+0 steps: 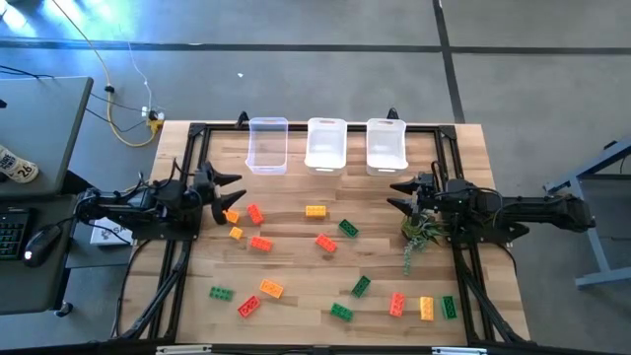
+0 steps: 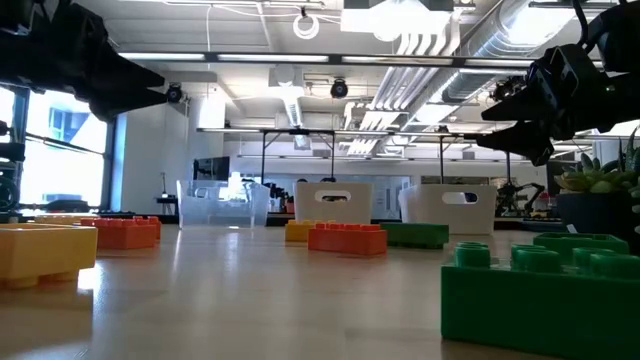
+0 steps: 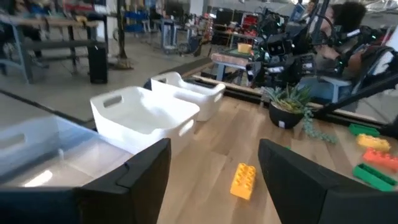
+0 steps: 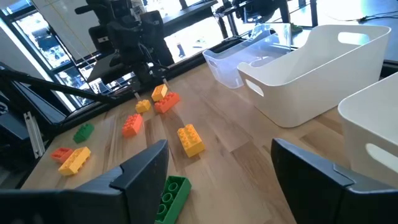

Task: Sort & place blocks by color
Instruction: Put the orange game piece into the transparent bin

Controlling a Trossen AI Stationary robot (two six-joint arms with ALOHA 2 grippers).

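- I see my left tool [image 1: 235, 189] at the table's [image 1: 296, 296] 9 o'clock edge, spread wide, empty.
- My right tool [image 1: 396, 193] at 3 o'clock, likewise.
- Blocks [image 1: 315, 210] lie scattered between them.

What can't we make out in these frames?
- Bins: the insides of the two white ones in the low view. Their walls are in the way.
- Plant: partly under the right gripper in the high view; cut off by the edge in the low view.
- Low view: some blocks partly hidden behind nearer ones.
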